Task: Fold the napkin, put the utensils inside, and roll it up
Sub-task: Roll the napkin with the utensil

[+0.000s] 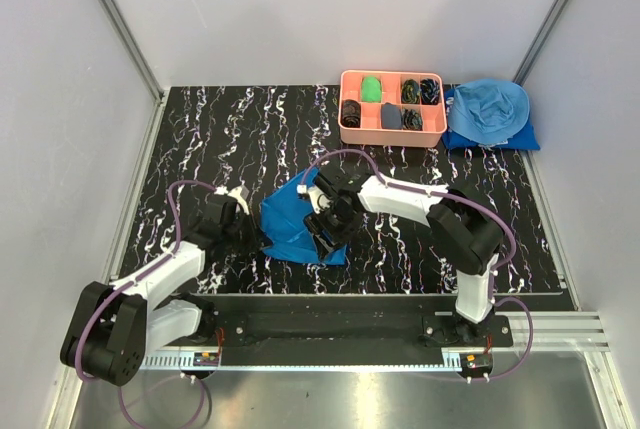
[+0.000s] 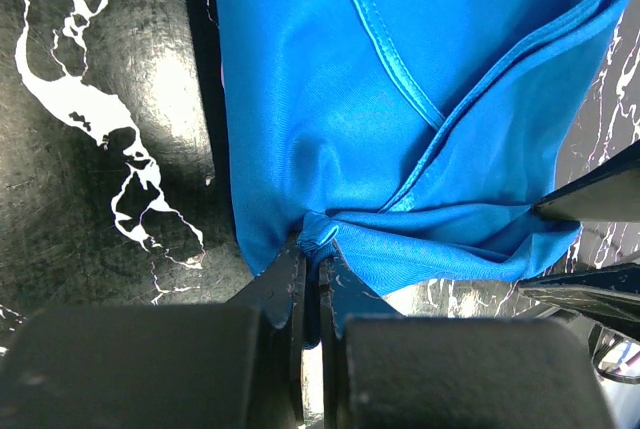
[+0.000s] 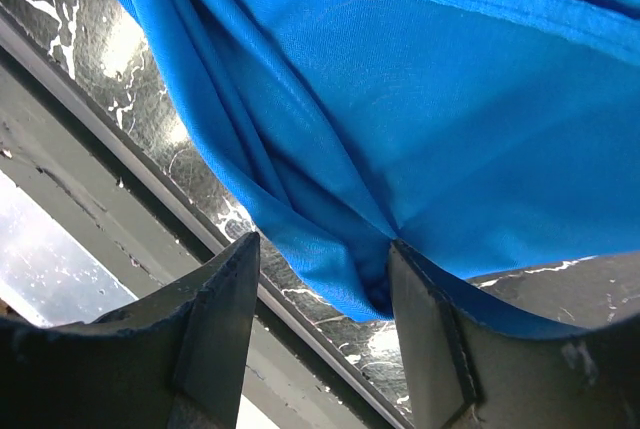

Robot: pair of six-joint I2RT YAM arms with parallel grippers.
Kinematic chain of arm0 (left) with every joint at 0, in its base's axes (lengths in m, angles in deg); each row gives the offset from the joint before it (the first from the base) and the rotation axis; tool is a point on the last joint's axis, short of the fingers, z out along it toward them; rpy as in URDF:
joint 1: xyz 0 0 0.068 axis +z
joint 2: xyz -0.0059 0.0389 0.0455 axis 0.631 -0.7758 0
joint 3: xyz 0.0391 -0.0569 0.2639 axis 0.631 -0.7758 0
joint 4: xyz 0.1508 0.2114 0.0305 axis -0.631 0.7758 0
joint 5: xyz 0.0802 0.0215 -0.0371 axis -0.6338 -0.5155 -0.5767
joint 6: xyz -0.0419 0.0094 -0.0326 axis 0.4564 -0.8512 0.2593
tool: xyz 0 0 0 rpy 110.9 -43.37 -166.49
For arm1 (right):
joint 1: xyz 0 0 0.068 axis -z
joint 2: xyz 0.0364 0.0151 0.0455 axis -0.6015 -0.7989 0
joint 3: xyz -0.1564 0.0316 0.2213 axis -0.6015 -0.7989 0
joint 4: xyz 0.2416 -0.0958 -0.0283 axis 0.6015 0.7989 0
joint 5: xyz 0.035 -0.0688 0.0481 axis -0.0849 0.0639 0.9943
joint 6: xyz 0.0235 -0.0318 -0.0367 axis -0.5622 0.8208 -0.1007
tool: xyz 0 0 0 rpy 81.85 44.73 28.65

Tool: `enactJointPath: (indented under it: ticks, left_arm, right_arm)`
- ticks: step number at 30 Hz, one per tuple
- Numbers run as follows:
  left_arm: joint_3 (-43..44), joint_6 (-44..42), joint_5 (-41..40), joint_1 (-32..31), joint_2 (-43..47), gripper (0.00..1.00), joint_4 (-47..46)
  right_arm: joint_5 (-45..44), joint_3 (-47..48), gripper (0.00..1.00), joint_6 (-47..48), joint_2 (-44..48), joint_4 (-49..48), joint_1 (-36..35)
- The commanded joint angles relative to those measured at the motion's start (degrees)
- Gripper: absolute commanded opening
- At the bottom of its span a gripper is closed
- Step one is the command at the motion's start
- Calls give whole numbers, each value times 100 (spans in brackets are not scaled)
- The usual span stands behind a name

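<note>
The royal-blue napkin (image 1: 288,221) lies bunched on the black marbled table, between my two grippers. My left gripper (image 1: 252,229) is at its left edge, shut on a pinched corner of the cloth (image 2: 322,231). The napkin (image 2: 400,79) spreads away from that pinch with a hemmed fold running across it. My right gripper (image 1: 326,231) sits on the napkin's right side with its jaws open. A loose fold of napkin (image 3: 450,119) hangs between the fingers (image 3: 225,289) and rests against the right one. The utensils are out of view.
A pink compartment tray (image 1: 391,136) with small dark and green items stands at the back. A paler blue cloth heap (image 1: 487,109) lies to its right. The table's near edge rail (image 3: 120,199) runs just below my right gripper.
</note>
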Motion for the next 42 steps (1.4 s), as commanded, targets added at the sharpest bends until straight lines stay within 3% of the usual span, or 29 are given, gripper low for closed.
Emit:
enactJointPath:
  ticks: [1,9,14,34,38,42]
  left_arm:
    - [153,-123,-39,33,-60,0,98]
    - [188,-106,-39,42,-104,0,282]
    - [223,-88,14,68,-122,0,362]
    - [338,-123,119,121,-280,0,415]
    - [338,-132,146,121,-298,0,415]
    - [338,-132,163,130,-306,0,397]
  right_arm:
    - [75,-197,61,88,-101,-79,50]
    - [-223,303,62,167,549,0,42]
    - [-909,524,62,667,989,-237,-379]
    - [-65,831,56,1160,-162,-774,-802]
    - [-179,884,40,1169,-285,-765,-802]
    - [-171,998,33,1134,-399,-756,-793]
